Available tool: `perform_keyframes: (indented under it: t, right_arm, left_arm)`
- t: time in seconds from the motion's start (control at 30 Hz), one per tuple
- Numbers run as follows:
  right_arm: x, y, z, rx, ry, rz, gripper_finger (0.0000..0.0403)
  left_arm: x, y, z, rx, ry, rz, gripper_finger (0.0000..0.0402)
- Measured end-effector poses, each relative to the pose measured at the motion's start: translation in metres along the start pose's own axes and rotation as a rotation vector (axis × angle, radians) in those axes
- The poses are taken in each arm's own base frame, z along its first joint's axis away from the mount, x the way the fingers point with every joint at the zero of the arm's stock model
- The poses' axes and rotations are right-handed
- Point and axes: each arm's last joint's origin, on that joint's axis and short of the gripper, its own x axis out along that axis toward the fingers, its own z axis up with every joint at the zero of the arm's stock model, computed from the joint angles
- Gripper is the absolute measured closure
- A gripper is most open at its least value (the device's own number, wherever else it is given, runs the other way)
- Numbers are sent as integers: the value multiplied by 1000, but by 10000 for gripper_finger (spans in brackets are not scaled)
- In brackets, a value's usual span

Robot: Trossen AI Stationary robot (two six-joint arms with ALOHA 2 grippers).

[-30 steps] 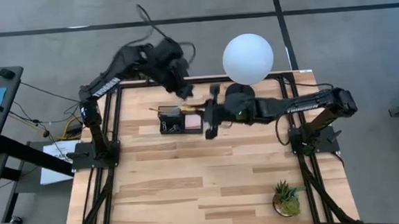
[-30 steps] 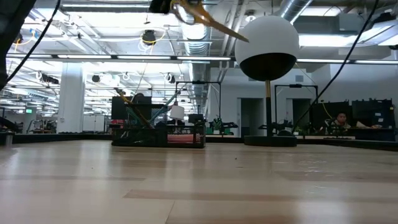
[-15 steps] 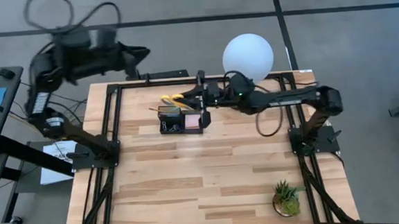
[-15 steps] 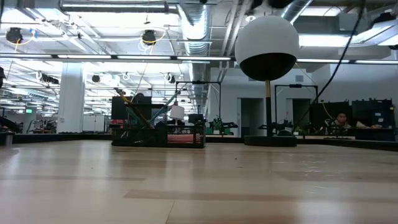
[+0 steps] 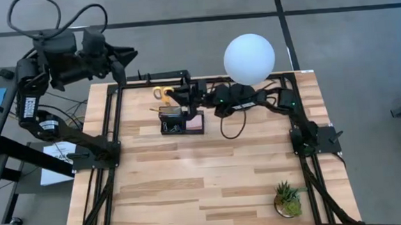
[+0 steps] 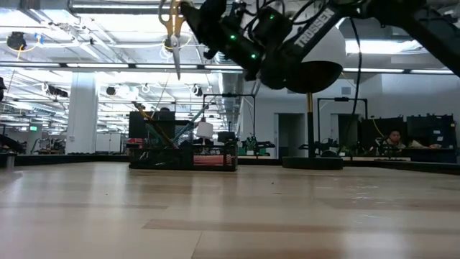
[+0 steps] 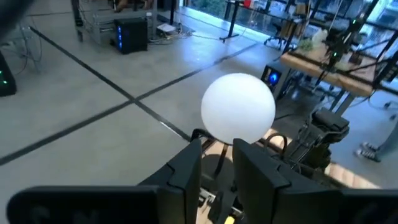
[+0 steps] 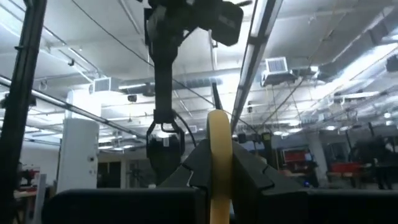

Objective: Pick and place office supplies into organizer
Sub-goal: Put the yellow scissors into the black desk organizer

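The yellow-handled scissors [image 5: 162, 92] hang in the air just beyond the far side of the black organizer [image 5: 172, 120], with my right gripper [image 5: 175, 95] shut on them. In the low view the scissors [image 6: 175, 39] point blades down, high above the organizer [image 6: 183, 156]. A pink sticky-note pad [image 5: 195, 121] lies in the organizer's right part. My left gripper [image 5: 122, 70] is drawn back past the table's far left corner. Its fingers [image 7: 189, 177] stand slightly apart with nothing between them. My right gripper pinches the scissors' yellow handle [image 8: 219, 146] between its two fingers. The fingers reach in from the table's right side, slanting a little upward. The scissors are lifted clear and hang upright below the handles, blade tips [image 6: 177, 72] down.
A white globe lamp [image 5: 249, 58] on a black base stands at the far edge, right beside my right arm. A small green potted plant [image 5: 287, 199] sits at the near right corner. Bare wooden tabletop spreads across the middle and near side.
My left gripper has pulled away from the organizer, up and toward the far left corner. My right gripper has moved toward the far edge and to the left, and has rolled. The scissors, slanting a second ago, now hang blades down.
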Motion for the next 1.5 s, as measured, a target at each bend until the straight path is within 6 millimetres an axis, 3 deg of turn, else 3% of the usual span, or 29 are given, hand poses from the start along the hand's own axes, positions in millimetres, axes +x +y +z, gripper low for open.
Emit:
perform_keyframes:
  t: [0.13,0.57,0.9,1.3,1.5]
  right_arm:
    - [4,-3,-9,-24,-6,2,378]
    - [-4,-19,-35,-70,266,-98,378]
    - [-8,-28,-38,-114,316,-140,378]
    - [-7,-8,-58,-138,471,-123,378]
    - [-9,-9,-62,-161,537,-122,378]
  left_arm:
    - [4,0,-5,23,50,14,317]
    - [8,0,-9,37,97,27,317]
    - [11,1,-15,51,162,43,317]
    - [31,-4,-19,37,218,54,317]
    - [34,-6,-20,38,233,33,317]
